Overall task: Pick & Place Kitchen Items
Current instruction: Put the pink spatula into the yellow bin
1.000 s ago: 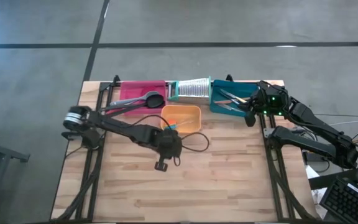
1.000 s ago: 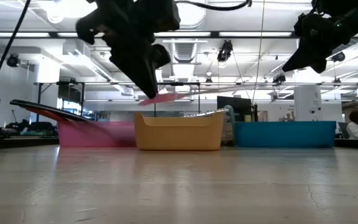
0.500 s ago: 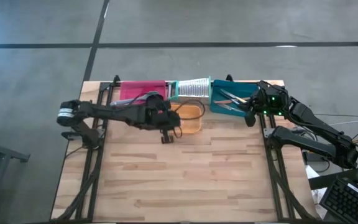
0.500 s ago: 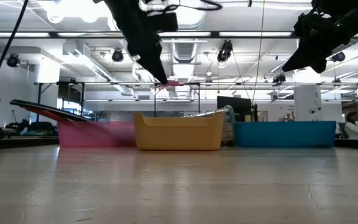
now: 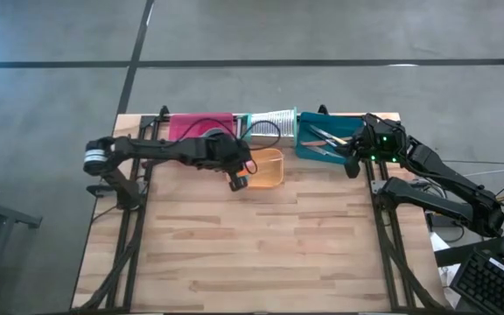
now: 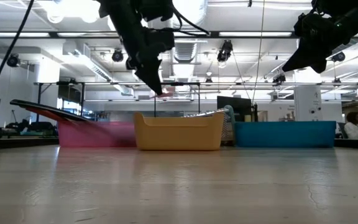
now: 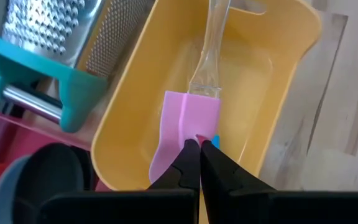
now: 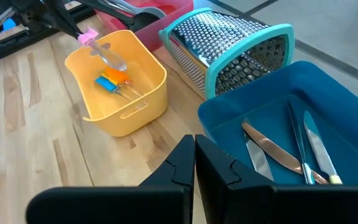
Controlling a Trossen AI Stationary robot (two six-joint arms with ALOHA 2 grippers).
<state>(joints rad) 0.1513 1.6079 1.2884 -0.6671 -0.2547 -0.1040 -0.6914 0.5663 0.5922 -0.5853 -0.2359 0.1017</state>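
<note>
Where fingers (image 7: 199, 144) pinch, spatula (image 7: 188, 121) edge hidden

Wood table (image 5: 261, 245): pink tray (image 5: 189, 127), grater (image 5: 269, 122), teal tray (image 5: 322, 140), orange tray (image 5: 269, 168).

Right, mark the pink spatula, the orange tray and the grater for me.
pink spatula (image 7: 185, 124), left wrist view, on its pink blade, just ahead of the left gripper's fingertips.
orange tray (image 8: 143, 107), right wrist view, on its outer side wall.
grater (image 8: 232, 50), right wrist view, on its perforated metal face.
</note>
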